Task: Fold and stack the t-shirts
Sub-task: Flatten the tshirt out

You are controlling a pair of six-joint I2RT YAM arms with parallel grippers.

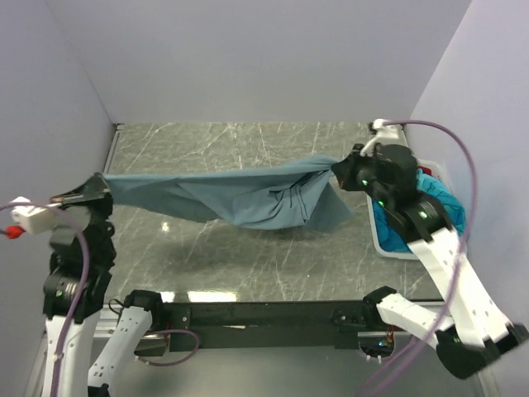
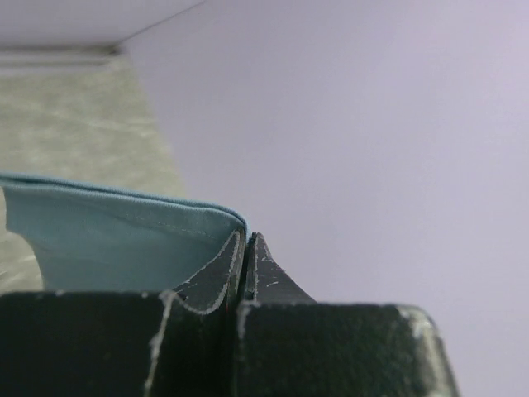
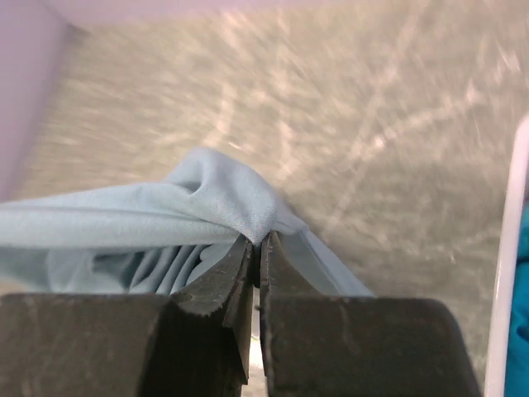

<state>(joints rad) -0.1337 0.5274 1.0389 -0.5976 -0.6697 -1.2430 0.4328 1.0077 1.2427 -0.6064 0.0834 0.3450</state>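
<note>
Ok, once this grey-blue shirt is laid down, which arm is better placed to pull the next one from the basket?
Right. The right gripper, shut on the grey-blue shirt, hangs beside the basket holding the turquoise shirt; the left gripper pinches the far end across the table.

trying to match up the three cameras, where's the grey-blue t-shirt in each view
Top external: the grey-blue t-shirt hangs stretched across the middle, between the left tool and the right tool.
Left wrist: lower left, hem pinched in the left tool.
Right wrist: lower left to centre, bunched in the right tool.
Shared landmark: the marbled tabletop.
</note>
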